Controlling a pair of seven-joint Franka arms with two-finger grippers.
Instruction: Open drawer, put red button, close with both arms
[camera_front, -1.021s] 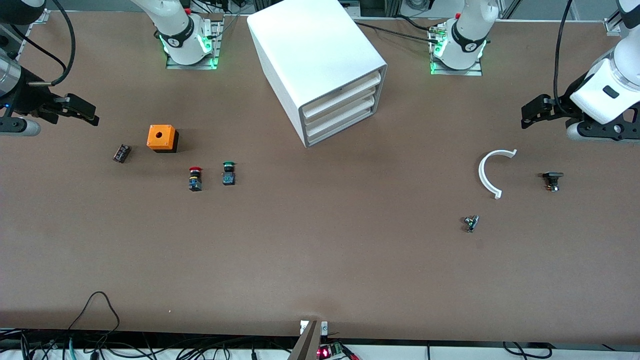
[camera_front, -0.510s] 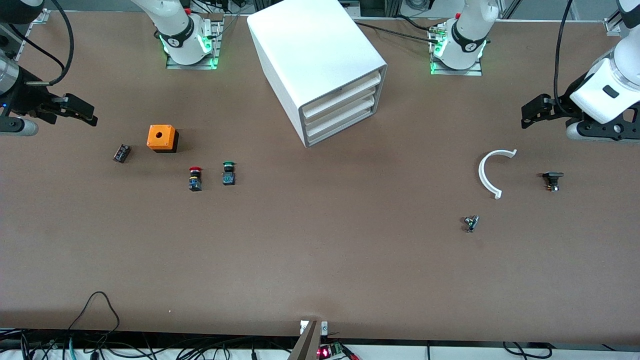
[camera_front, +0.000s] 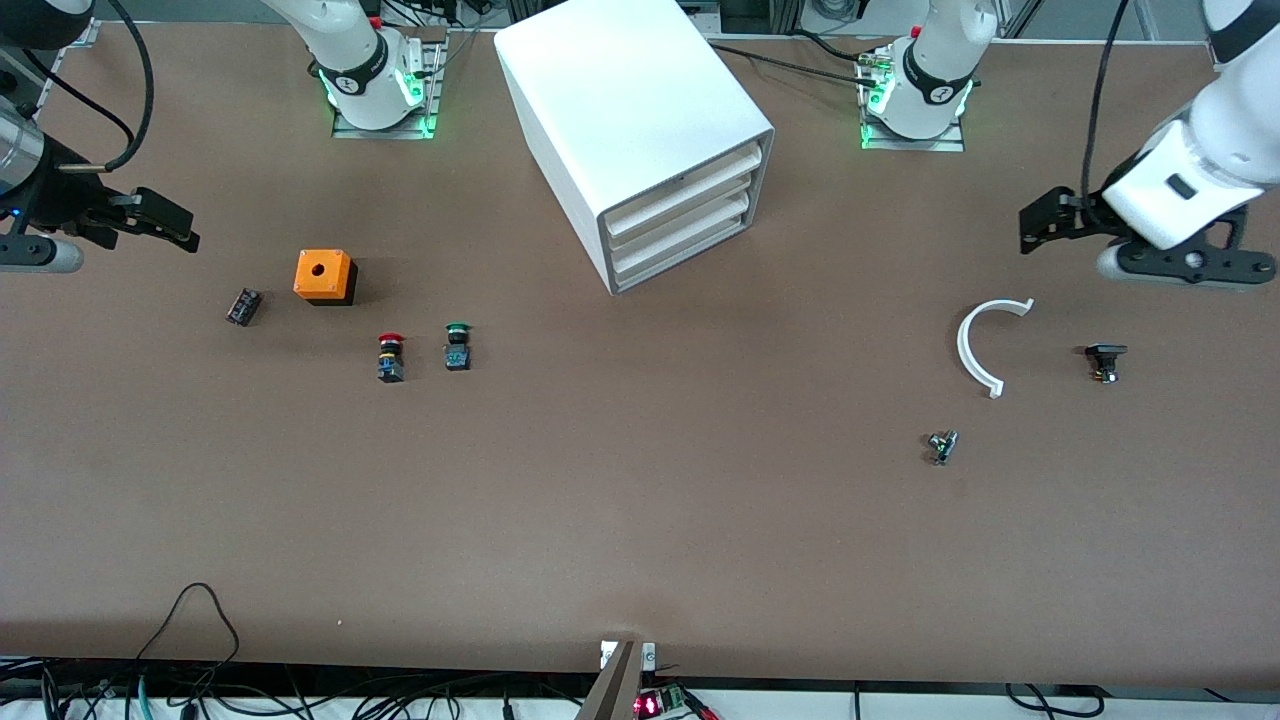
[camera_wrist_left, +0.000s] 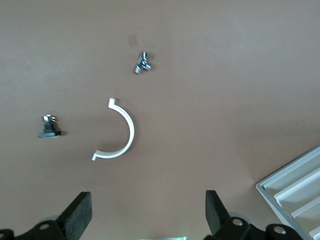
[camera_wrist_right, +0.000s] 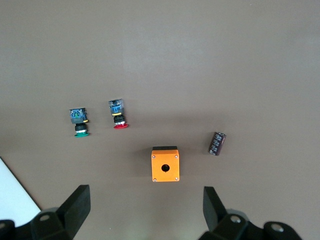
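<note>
Lying lengthwise — red button (camera_front: 390, 357), cap toward the bases — both grippers' fingers spread, empty.

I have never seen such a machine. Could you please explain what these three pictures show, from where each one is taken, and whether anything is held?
Two robot arms work at a brown table. One picture looks down from across it; the others come from cameras on each wrist. The left gripper and right gripper hang open, holding nothing. A white cabinet has three shut drawers. Toward the right arm's end lie the red button, a green button and an orange box; toward the left arm's end, a white curved piece.
</note>
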